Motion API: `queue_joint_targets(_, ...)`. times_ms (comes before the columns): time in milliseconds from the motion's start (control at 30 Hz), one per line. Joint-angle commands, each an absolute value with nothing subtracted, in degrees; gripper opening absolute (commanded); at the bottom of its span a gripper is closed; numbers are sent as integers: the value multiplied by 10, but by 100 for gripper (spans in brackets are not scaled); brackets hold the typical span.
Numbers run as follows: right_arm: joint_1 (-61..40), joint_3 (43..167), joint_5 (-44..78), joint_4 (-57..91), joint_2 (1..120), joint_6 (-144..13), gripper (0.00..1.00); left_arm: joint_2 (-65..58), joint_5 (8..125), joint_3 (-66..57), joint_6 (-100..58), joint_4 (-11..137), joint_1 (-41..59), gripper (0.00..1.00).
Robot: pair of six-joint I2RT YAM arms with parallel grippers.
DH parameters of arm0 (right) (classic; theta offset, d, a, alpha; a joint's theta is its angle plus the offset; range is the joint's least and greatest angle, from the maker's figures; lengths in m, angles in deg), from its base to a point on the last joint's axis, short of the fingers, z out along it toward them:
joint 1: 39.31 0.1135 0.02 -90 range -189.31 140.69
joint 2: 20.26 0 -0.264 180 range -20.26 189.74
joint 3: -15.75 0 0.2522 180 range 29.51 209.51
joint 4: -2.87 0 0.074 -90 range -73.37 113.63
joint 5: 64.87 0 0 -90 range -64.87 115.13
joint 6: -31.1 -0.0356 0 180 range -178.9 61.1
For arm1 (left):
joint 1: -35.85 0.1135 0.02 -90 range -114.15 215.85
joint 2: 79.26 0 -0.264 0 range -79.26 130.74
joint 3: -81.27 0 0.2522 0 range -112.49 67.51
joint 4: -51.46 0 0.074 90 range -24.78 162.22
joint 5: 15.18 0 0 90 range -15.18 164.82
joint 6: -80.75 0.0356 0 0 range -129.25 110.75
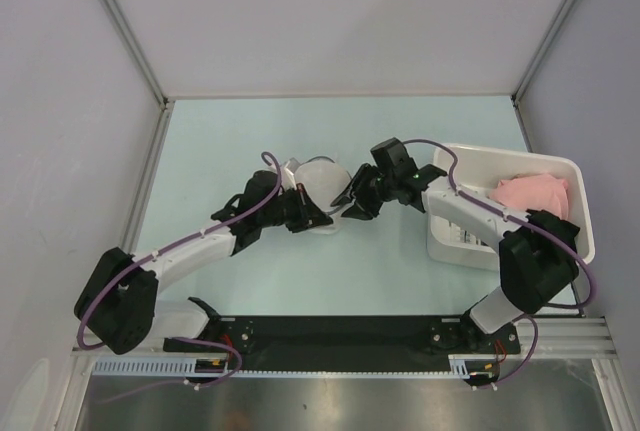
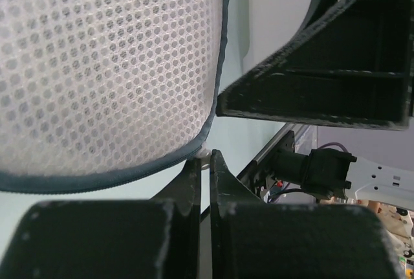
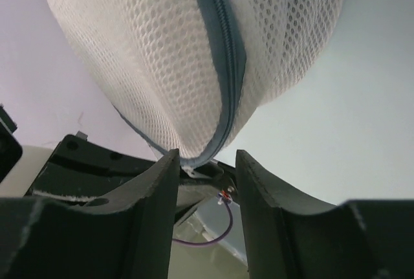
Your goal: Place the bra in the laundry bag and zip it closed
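We see the bag (image 3: 129,52) bulging round and white straight ahead of the right claw (image 3: 207,157). Its lowest edge comes down to just above the gap between that claw's fingers. The grey-blue zipper (image 3: 223,65) runs down the middle of the mesh toward that gap and looks closed along the stretch we can see. What lies inside the mesh we cannot tell. The right claw stands partly open, with a moderate gap between its fingers, and grips nothing. The bag's edge sits very near one finger, and we cannot tell whether they touch.

The left claw (image 2: 206,160) meets the bag from the other side. Its fingers are pressed tight together, and the zipper curves down to their very tips, where a small pale bit of the bag is pinched. The mesh fills the space above and to the left of this claw. One black finger of the right claw juts in at its upper right.

From above, the two claws face each other tip to tip over the table (image 1: 250,141), with the bag between and just beyond them. Well behind the right claw, beside its arm, stands a white bin (image 1: 585,236) holding a pink garment (image 1: 535,193).
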State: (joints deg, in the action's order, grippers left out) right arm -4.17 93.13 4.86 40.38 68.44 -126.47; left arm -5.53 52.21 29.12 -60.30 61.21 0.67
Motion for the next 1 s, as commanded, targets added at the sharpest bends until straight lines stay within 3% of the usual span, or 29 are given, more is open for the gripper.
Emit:
queue_joint_targets(0,-42,948,56,366,712,-1278,39,-58,527,269,-613,585,0,0)
queue_joint_targets(67,-42,952,57,372,721,-1270,33,-58,528,273,-613,587,-1,0)
queue_joint_targets(200,-58,939,76,380,721,-1240,0,-53,535,273,-598,607,3,0)
queue_joint_targets(533,-127,998,33,399,755,-1021,0,-80,575,264,-440,800,182,0)
queue_joint_targets(800,-127,1162,22,445,862,-952,0,-57,507,226,-476,750,119,0)
queue_joint_targets(833,-126,1183,22,463,883,-951,1,-56,500,230,-490,718,109,0)
queue_joint_targets(867,-126,1204,21,478,892,-951,14,-54,493,235,-525,699,99,0)
queue_joint_targets(933,-125,1262,19,553,906,-955,28,-49,485,250,-564,652,78,0)
queue_joint_targets(967,-125,1277,21,583,913,-966,42,-46,484,255,-595,626,74,0)
